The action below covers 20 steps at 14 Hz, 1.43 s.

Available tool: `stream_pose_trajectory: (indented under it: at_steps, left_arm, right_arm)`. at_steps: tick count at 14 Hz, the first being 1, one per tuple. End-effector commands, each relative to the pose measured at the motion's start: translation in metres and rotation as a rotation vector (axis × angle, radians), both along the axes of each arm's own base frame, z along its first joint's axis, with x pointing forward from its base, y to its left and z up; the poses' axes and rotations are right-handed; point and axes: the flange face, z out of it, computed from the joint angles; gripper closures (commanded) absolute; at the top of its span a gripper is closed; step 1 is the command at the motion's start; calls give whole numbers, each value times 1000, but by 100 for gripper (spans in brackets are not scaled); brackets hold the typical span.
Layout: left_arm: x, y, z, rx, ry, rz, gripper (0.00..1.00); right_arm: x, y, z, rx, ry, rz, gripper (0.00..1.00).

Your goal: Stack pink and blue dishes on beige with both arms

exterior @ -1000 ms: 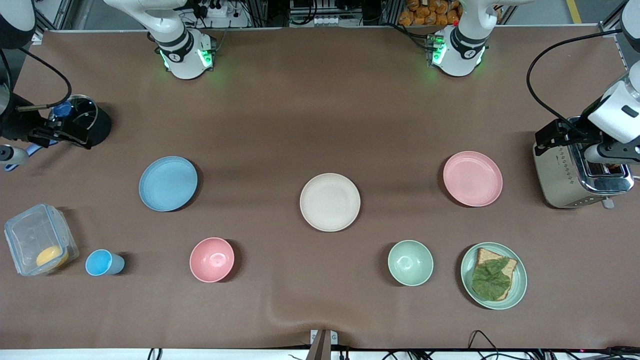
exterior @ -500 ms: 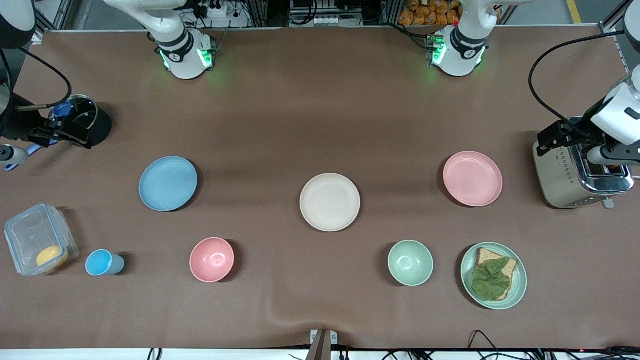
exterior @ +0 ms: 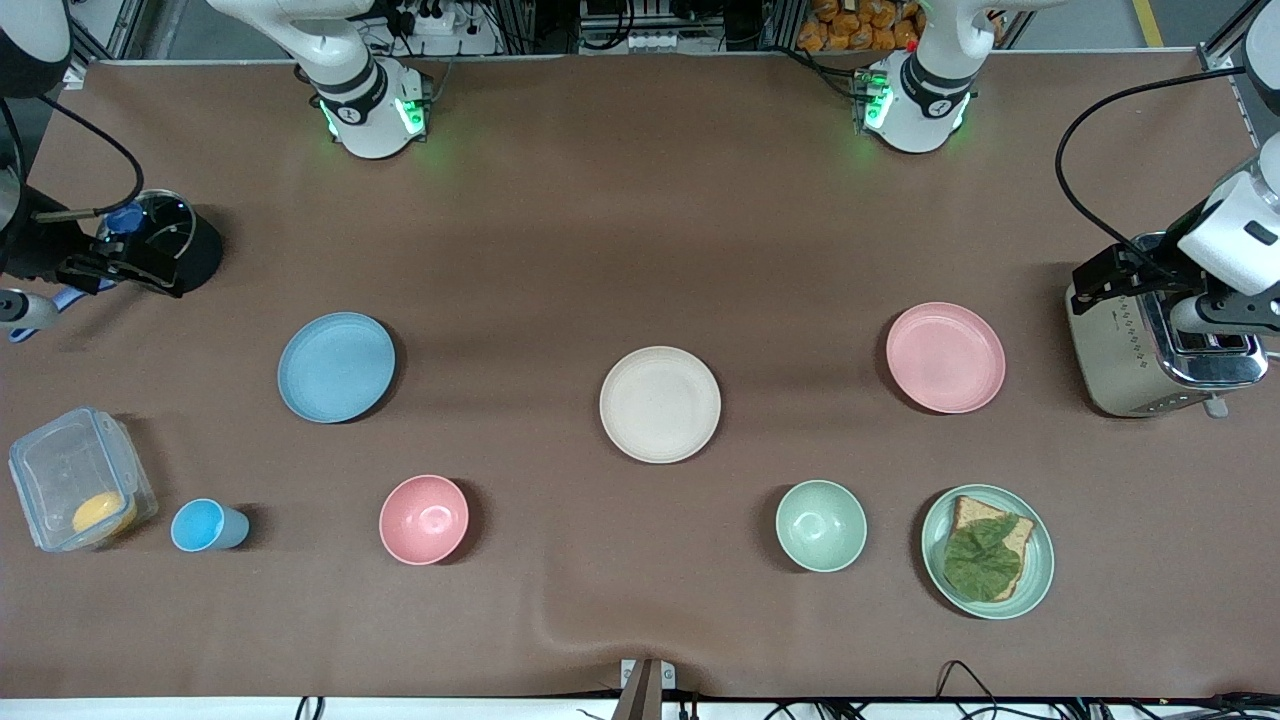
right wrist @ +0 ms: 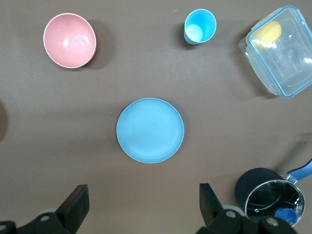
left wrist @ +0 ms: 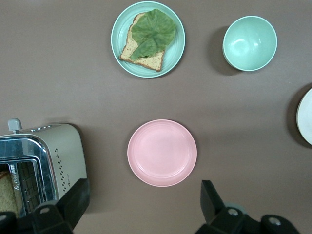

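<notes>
The beige plate (exterior: 660, 404) lies at the table's middle, and its edge (left wrist: 307, 123) shows in the left wrist view. The pale pink plate (exterior: 945, 357) (left wrist: 162, 152) lies toward the left arm's end. My left gripper (left wrist: 144, 191) hangs high over the table beside it, open and holding nothing. The light blue plate (exterior: 336, 367) (right wrist: 150, 130) lies toward the right arm's end. My right gripper (right wrist: 143, 192) hangs high beside that plate, open and holding nothing. All three plates are bare and apart.
A toaster (exterior: 1160, 350) stands beside the pink plate. Nearer the camera are a green plate with bread and a leaf (exterior: 987, 551), a green bowl (exterior: 821, 525), a pink bowl (exterior: 424, 519), a blue cup (exterior: 205, 526) and a clear container (exterior: 78, 478). A dark pot (exterior: 165, 245) stands at the right arm's end.
The left arm's hand has shifted very slightly over the toaster. The plates and the right arm have not moved.
</notes>
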Motion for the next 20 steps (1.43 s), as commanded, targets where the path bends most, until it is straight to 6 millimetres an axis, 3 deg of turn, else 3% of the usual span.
stream_pose_trajectory:
  at_steps: [1,13,20]
  left_arm:
    - [1,0,5,-12,7,16,0]
    - [-2,1,1,-11,33,17,0]
    - [0,15,-10,-8,67,32,0]
  right_arm:
    - [-1,-3,1,-12,2,-6,0]
    - [-1,-3,0,-12,4,-6,0]
    - [-1,-3,0,-12,6,-5,0]
